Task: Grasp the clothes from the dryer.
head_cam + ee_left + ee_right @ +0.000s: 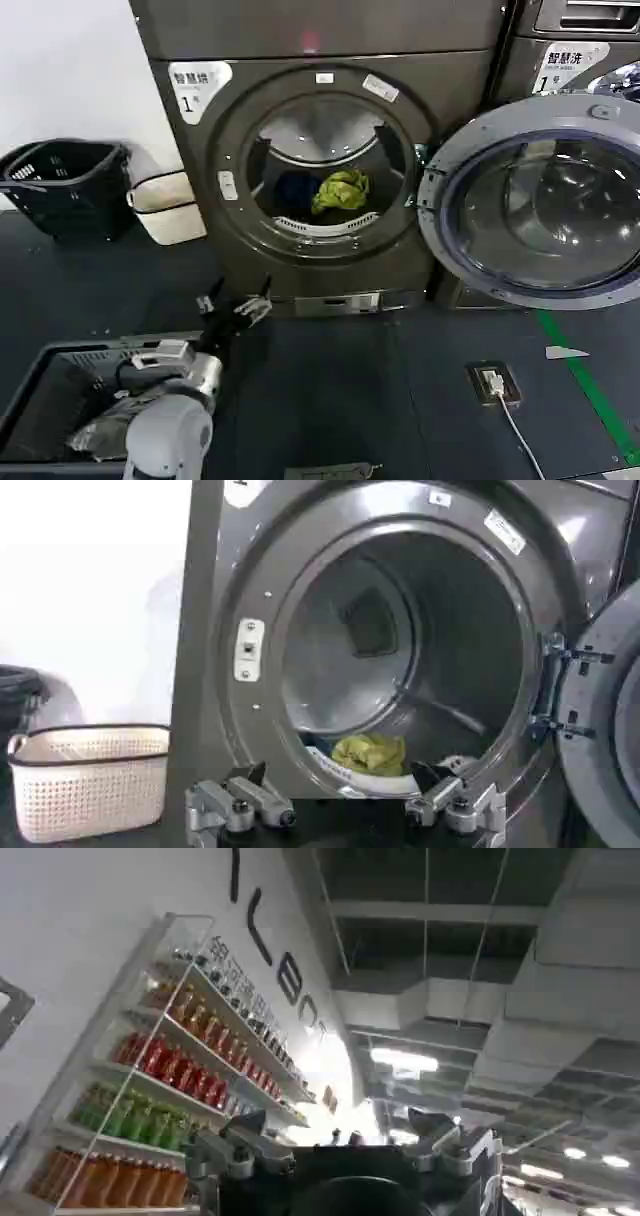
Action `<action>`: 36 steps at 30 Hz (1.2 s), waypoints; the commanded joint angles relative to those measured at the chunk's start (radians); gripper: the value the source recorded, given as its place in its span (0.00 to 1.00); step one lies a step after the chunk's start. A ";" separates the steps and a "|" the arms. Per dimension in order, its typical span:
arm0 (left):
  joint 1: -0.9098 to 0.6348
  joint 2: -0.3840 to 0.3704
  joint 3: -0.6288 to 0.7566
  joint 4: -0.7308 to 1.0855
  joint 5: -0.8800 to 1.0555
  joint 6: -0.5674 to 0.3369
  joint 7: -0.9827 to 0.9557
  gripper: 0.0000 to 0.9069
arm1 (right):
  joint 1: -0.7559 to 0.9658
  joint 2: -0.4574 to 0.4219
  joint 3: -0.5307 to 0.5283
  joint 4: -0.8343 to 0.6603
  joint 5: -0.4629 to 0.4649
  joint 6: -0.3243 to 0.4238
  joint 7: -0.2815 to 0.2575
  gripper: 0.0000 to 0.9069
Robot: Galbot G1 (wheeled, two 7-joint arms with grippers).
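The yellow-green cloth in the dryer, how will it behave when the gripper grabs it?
The yellow-green cloth looks crumpled, so it's probably floppy and light, likely to sag and unfold when lifted. It may drag against the dryer rim.

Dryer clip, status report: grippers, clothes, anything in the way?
Left gripper open, below the dryer porthole. Right gripper open, aimed at ceiling. Clothes in the drum. Door open; path clear.

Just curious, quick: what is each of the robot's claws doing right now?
Left gripper: open, empty, in front of the dryer.
Right gripper: open, empty, pointing up at the ceiling.
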 commanded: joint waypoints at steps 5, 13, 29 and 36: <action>0.003 -0.008 0.001 -0.009 0.011 -0.007 0.009 1.00 | 0.004 -0.003 0.000 0.011 0.036 0.033 -0.022 1.00; 0.006 -0.010 0.000 -0.012 0.023 -0.008 0.012 1.00 | 0.003 -0.006 0.000 0.006 0.041 0.031 -0.014 1.00; 0.021 -0.002 0.001 -0.032 0.019 -0.010 0.017 1.00 | -0.004 -0.003 0.003 0.017 0.050 0.030 -0.020 1.00; 0.018 -0.008 0.000 -0.031 0.022 -0.010 0.017 1.00 | 0.000 -0.007 0.002 0.022 0.067 0.024 -0.021 1.00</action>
